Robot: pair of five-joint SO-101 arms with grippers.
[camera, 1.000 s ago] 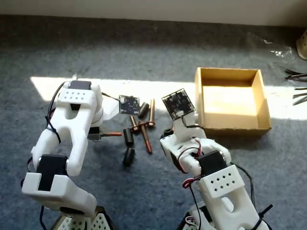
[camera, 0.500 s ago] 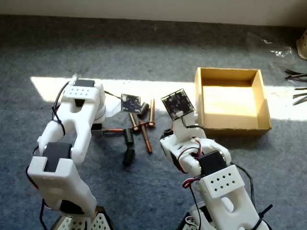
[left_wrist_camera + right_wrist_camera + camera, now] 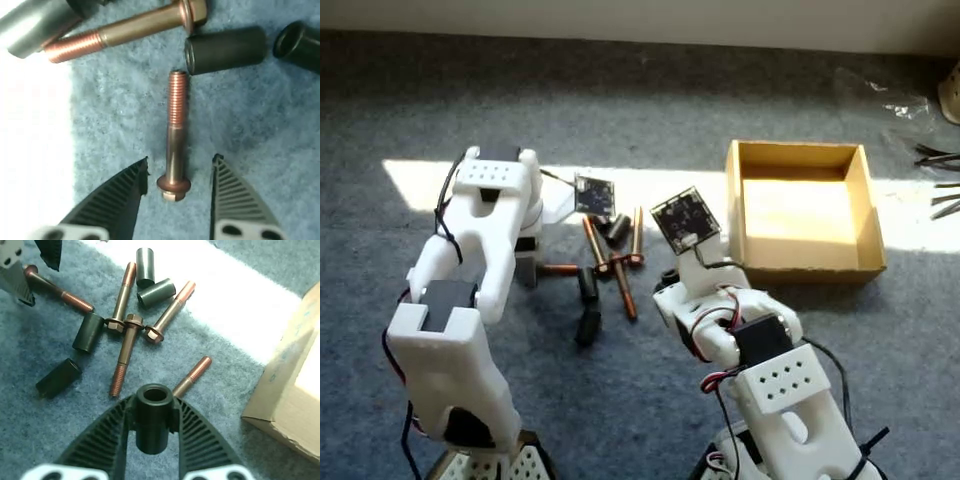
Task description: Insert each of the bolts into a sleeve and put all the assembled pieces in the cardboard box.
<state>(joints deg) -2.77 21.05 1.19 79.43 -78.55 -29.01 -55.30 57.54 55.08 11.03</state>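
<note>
The left gripper (image 3: 180, 161) stands open, one finger on either side of the flanged head of a copper-coloured bolt (image 3: 176, 120). The bolt lies flat on the grey carpet (image 3: 115, 125), and its threaded end points toward the mouth of a loose sleeve (image 3: 227, 49) just beyond it. The right gripper (image 3: 152, 407) is closed around the middle of a black held sleeve (image 3: 151, 432), gripped upright with its bore open and unobstructed. The bolt looks rigid and dense for its bulk. Its plain shank is smooth and round, so it would probably roll or slip under a glancing pinch. The likeliest sound hold is across the shank just under the head, where the flange stops it sliding through and the thread stays free to enter a bore. The held sleeve appears stiff and slick-walled, and the mid-body grip suits it, though a light squeeze might let it twist. Farther out, other bolts (image 3: 126, 352) and other sleeves (image 3: 88, 332) lie scattered close together on the carpet. The cardboard box (image 3: 800, 150), thin-walled and light, sits on the right arm's side.
</note>
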